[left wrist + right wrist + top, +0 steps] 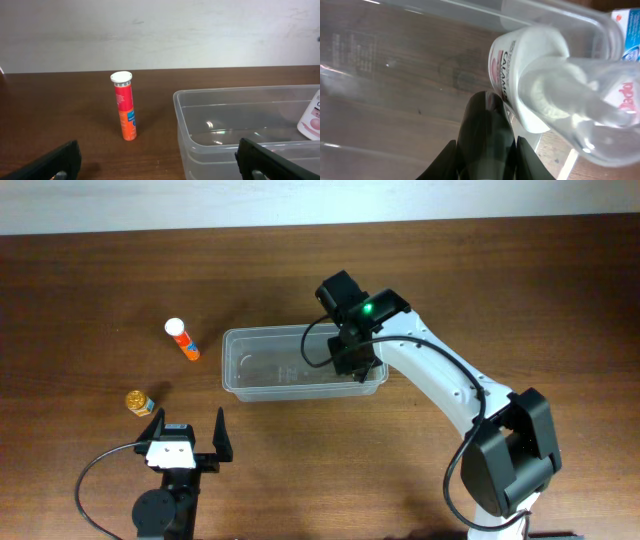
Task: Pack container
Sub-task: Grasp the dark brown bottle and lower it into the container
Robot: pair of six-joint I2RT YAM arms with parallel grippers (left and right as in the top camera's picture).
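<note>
The clear container [262, 332] lies mid-table; it also shows in the left wrist view [225, 93] and the right wrist view [420, 15]. My right gripper [355, 360] reaches into its right end. Its fingers [485, 107] are partly open. A white calamine bottle [520, 55] with a clear cap leans tilted right beside them, touching; it also shows at the edge of the left wrist view [312, 120]. I cannot see the bottle between the fingers. My left gripper [188, 428] is open and empty, near the front edge [160, 155].
An orange tube with a white cap [182, 340] lies left of the container [125, 107]. A small yellow jar [138, 401] stands near my left gripper. A blue-and-white box [630, 30] sits just outside the container's right end.
</note>
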